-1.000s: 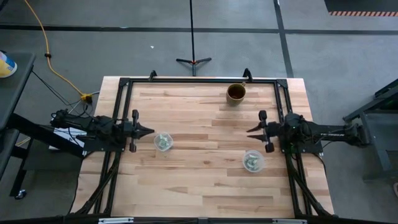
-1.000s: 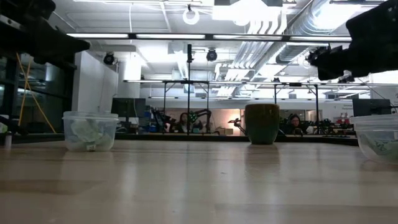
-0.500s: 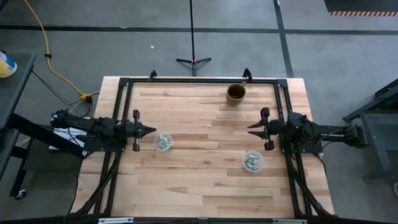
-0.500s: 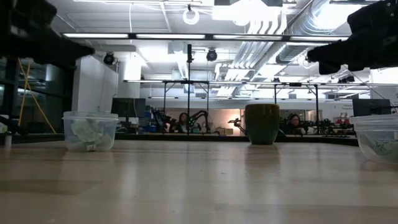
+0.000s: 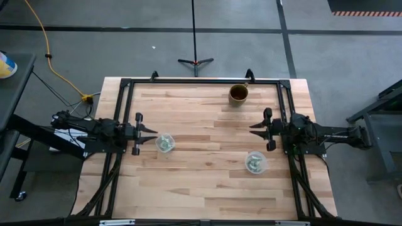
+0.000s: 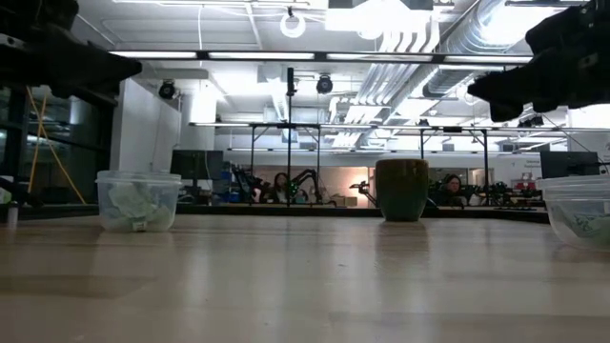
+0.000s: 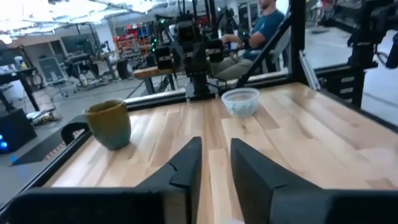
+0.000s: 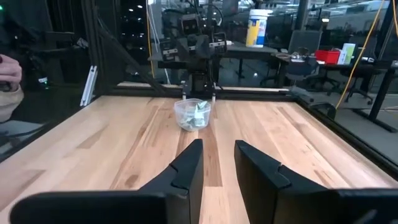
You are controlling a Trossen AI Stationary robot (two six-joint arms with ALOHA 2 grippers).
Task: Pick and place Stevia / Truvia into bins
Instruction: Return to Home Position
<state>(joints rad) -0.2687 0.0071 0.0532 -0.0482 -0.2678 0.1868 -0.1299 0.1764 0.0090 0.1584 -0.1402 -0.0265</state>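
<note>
Two clear cups stand upright on the wooden table. The left cup holds pale green and white sachets and also shows in the right wrist view. The right cup holds sachets too. No loose sachet shows on the table. My left gripper hovers above the table just left of the left cup, its fingers a narrow gap apart and empty. My right gripper hovers beyond the right cup, on its far side, also narrowly open and empty.
A brown opaque cup stands near the table's far edge, right of centre. A black frame runs along the table's edges. Bare wood lies between the two clear cups and along the near edge. A person sits behind the right arm.
My right gripper has drifted a little toward the table's far edge. The cups and sachets have stayed where they were.
</note>
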